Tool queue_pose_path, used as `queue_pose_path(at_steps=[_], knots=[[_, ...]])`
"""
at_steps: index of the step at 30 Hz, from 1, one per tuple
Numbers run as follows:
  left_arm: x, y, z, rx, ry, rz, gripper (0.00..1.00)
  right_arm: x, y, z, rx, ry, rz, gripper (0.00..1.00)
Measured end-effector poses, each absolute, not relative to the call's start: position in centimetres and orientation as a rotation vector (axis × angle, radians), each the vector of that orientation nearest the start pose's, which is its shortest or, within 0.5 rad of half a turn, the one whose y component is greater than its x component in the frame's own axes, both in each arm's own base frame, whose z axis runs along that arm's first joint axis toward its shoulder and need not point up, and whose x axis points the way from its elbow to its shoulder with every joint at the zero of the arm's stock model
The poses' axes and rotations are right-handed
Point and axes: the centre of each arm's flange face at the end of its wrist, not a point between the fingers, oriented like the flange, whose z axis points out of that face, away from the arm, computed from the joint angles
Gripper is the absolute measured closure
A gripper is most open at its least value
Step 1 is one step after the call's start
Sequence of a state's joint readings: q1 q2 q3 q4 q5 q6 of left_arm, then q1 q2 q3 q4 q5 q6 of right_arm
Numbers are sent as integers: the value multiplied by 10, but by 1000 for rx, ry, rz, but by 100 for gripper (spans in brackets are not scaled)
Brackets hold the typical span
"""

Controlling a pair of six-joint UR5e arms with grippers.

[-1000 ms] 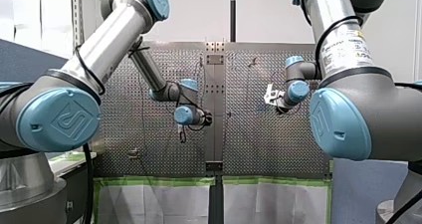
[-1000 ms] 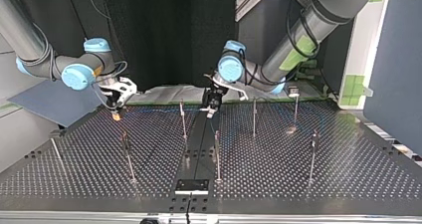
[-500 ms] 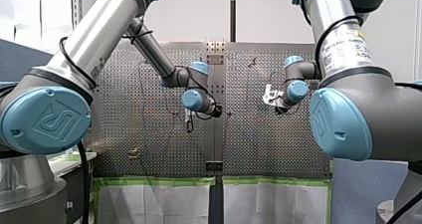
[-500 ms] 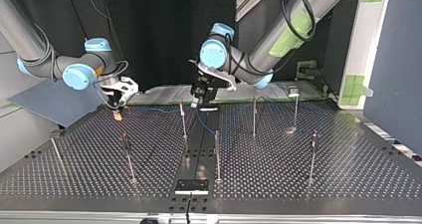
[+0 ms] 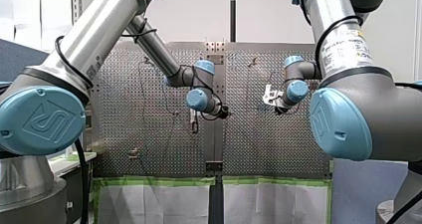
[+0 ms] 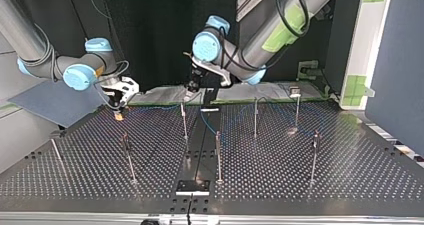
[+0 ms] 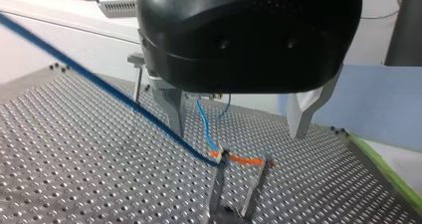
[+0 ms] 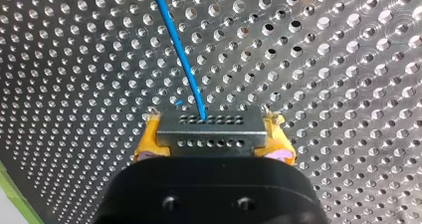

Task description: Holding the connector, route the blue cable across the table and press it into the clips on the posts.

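Observation:
My right gripper (image 8: 213, 143), with yellow pads (image 8: 147, 140), is shut on a metal connector (image 8: 211, 130); the blue cable (image 8: 180, 55) leaves it over the perforated table. In the top view this gripper (image 6: 120, 104) hangs low over the table at the left. My left gripper (image 7: 238, 133) is open with nothing between its metal fingers (image 7: 175, 109). Ahead of it the blue cable (image 7: 124, 100) runs slanting to a clip with an orange piece (image 7: 243, 160) on a post (image 7: 215, 189). In the top view my left gripper (image 6: 193, 87) hovers above the post (image 6: 184, 120) near the middle.
Several thin posts stand on the table (image 6: 350, 175), among them post (image 6: 218, 157), post (image 6: 255, 119) and post (image 6: 314, 157). A dark strip (image 6: 196, 160) runs down the table's middle. Green tape edges the far side (image 6: 300, 99).
My left arm has swung toward the top view's left and lifted its gripper away from the table. My right arm with the connector has stayed still.

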State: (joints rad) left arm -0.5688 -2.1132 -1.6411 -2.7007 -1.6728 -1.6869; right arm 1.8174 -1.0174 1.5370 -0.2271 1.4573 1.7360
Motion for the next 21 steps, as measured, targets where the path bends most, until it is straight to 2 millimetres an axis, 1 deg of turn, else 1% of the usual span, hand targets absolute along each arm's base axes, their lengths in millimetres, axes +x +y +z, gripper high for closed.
queue_pose_path(at_steps=[3, 11, 15, 18, 21], knots=[[453, -446, 188, 298, 1709, -439, 0, 294, -575, 206, 1635, -1383, 1397, 100], [434, -479, 200, 213, 1633, -522, 0, 295, -577, 209, 1634, -1368, 1398, 100], [427, -490, 204, 168, 1614, -551, 0, 295, -579, 213, 1631, -1364, 1401, 100], [427, -495, 211, 130, 1606, -563, 0, 293, -580, 215, 1631, -1361, 1406, 100], [434, -498, 220, 84, 1592, -566, 0, 294, -579, 220, 1642, -1347, 1426, 100]])
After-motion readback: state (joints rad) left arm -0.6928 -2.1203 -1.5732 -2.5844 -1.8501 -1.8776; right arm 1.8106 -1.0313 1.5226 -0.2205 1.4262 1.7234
